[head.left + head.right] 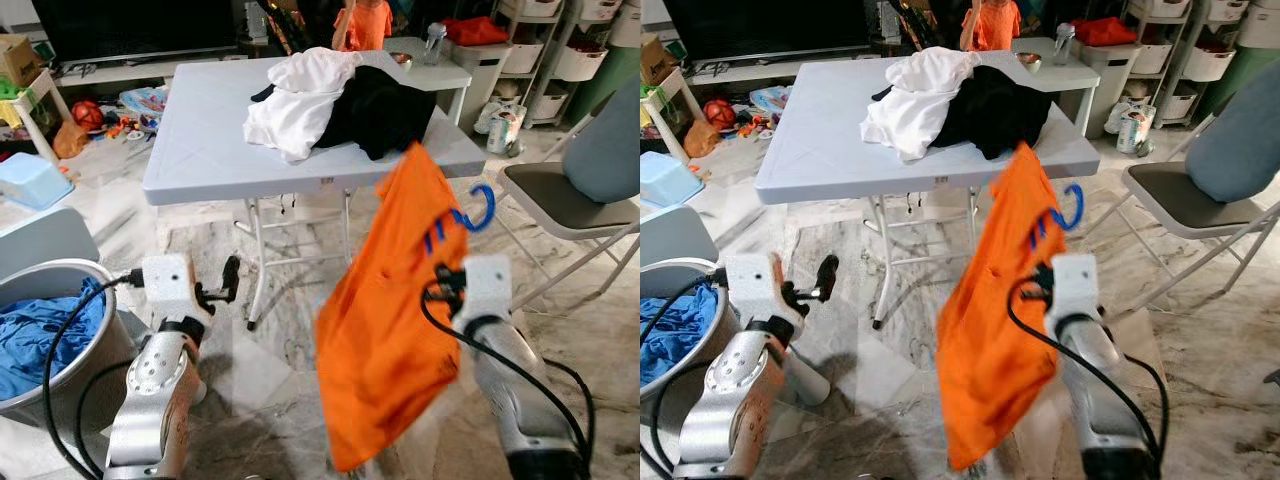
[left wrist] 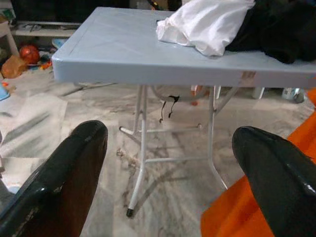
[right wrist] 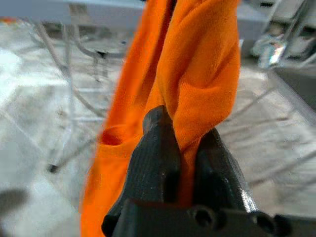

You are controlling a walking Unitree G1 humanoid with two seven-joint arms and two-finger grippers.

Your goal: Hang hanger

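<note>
The right gripper pinched an orange cloth garment on a blue plastic hanger; the left gripper gaped wide nearby.

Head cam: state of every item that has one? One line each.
right gripper: shut on orange garment
orange garment: hanging on the hanger, off the floor
blue hanger: hook exposed, not hung
left gripper: open, empty
white garment: heaped on table
black garment: heaped on table
bucket: holds blue cloth
</note>
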